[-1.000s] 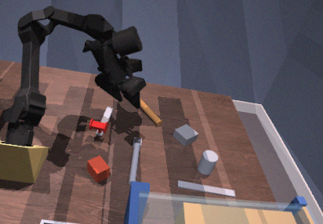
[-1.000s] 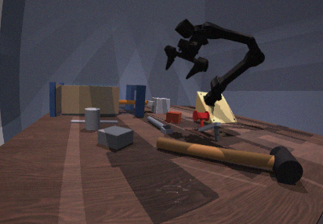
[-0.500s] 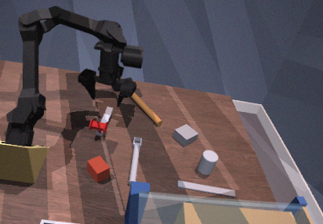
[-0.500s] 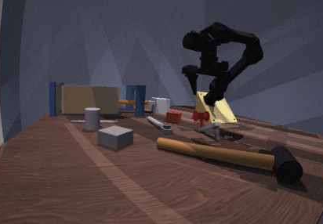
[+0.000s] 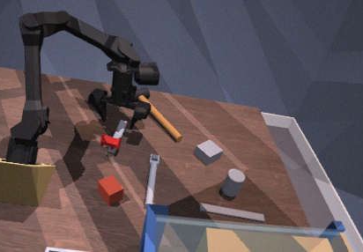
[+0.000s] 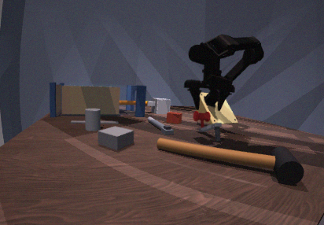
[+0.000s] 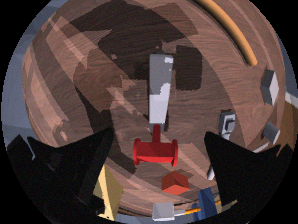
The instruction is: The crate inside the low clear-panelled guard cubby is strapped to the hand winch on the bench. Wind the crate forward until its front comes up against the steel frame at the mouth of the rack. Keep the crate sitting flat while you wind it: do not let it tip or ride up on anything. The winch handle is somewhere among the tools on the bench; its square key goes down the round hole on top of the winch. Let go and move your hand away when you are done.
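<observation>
The winch handle, a grey crank with a red grip (image 5: 110, 141) (image 6: 201, 116) (image 7: 155, 151), lies on the bench. My gripper (image 5: 118, 123) (image 6: 209, 108) (image 7: 160, 135) is open and empty, pointing down above the handle, with its fingers on either side of it in the wrist view. The white winch (image 6: 162, 106) (image 7: 163, 211) stands farther off, with an orange strap (image 6: 134, 103) (image 7: 191, 212) running from it toward the cubby. The cubby's blue posts (image 5: 148, 229) (image 6: 141, 101) stand around the tan crate (image 5: 245, 243) (image 6: 89, 100). The winch's top hole and the steel frame cannot be made out.
A mallet with an orange shaft (image 5: 166, 123) (image 6: 219, 153) (image 7: 232, 30) lies beside the gripper. A socket-ended grey bar (image 5: 151, 182) (image 6: 156, 123), red block (image 5: 110, 190) (image 6: 174, 117) (image 7: 175, 183), grey block (image 5: 208, 151) (image 6: 115, 138), grey cylinder (image 5: 233, 182) (image 6: 93, 119) and flat bar (image 5: 232, 212) are around. A yellow panel (image 5: 11, 182) stands by the arm's base.
</observation>
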